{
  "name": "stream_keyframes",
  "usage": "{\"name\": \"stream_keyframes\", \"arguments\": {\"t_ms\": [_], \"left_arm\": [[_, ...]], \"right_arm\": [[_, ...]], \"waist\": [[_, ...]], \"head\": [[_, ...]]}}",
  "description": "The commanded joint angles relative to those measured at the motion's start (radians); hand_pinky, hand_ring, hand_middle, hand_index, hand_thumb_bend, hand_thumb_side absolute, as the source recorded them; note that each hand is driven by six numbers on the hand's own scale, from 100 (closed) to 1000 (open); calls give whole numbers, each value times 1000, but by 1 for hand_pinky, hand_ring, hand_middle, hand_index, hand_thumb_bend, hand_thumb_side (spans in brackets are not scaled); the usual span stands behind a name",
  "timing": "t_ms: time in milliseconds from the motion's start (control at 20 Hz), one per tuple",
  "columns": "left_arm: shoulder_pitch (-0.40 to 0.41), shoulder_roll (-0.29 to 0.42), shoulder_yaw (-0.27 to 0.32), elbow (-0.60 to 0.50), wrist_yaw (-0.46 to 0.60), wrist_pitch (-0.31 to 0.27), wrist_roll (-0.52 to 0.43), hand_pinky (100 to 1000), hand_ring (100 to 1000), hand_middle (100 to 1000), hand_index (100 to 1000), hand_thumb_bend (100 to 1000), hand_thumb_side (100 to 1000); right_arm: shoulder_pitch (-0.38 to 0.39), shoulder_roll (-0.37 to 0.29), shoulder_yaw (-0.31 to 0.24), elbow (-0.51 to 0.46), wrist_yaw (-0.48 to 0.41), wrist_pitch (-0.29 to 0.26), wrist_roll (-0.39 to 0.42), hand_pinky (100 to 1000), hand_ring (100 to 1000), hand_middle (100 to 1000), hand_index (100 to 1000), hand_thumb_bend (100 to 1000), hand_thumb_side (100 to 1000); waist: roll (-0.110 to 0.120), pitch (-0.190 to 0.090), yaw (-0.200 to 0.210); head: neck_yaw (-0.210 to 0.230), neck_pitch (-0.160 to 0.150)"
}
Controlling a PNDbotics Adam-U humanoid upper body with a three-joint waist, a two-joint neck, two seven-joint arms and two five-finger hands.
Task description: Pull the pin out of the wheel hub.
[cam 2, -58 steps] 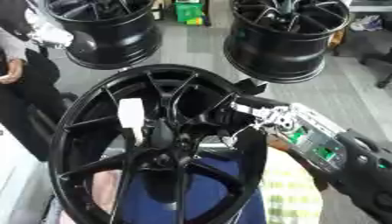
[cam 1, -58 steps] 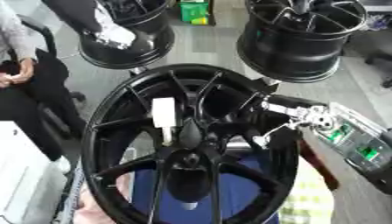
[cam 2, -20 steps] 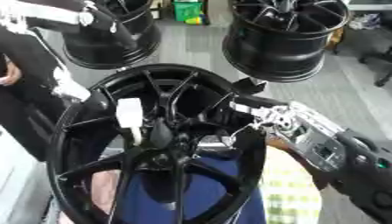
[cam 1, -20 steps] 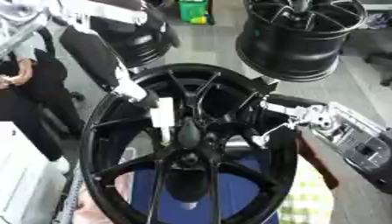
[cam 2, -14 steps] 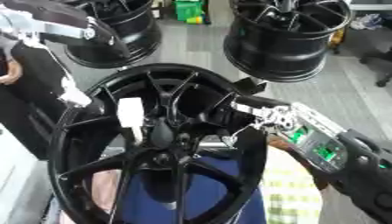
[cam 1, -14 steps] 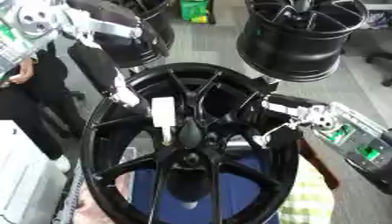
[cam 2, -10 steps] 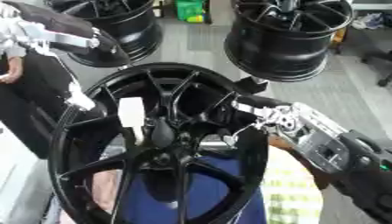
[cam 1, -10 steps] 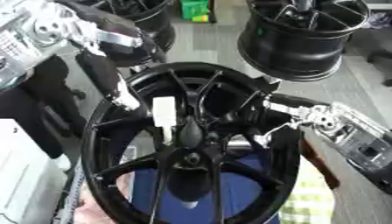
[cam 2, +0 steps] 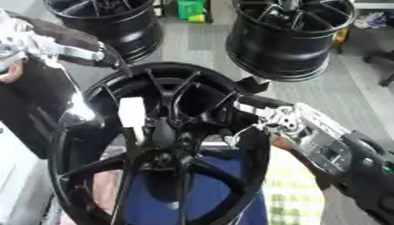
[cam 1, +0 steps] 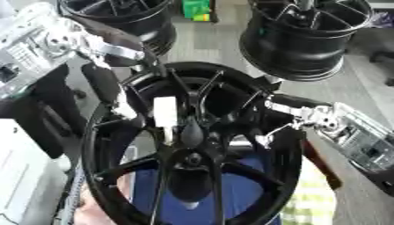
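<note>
Both robot hands at the wheel hub rim

Nearest me, the black wheel hub lies flat, white pin seated above its centre. My right robot hand curls on the right rim; my left robot hand is at the upper-left rim, grasp indeterminate. Two wheels beyond

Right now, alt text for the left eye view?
A large black spoked wheel hub fills the centre, with a white pin standing just above its middle. The robot's left hand reaches in at the hub's upper left rim, and its right hand is at the right rim. Two more black wheels stand behind.
</note>
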Motion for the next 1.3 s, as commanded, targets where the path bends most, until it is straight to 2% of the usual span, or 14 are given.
{"name": "stream_keyframes", "arguments": {"t_ms": [50,400,850,1300], "left_arm": [[-19,5,-2,-7,24,-7,0,894,921,845,931,600,379],[-30,5,-22,-33,51,4,0,894,924,845,930,610,400],[-22,3,-29,2,-60,-4,0,896,922,836,929,653,382],[-10,3,-33,15,-76,-15,0,895,920,827,917,651,404]], "right_arm": [[-8,-3,1,-13,2,1,-3,802,698,616,711,100,196],[-7,0,1,-13,5,-1,-5,802,698,616,711,100,195],[-2,1,0,-14,2,-1,-6,802,698,616,711,100,200],[0,4,0,-14,3,-1,-8,802,697,616,711,100,207]], "waist": [[2,-10,-1],[4,-9,-2],[7,-9,-4],[8,-7,-4]], "head": [[2,5],[5,5],[16,5],[19,5]]}}
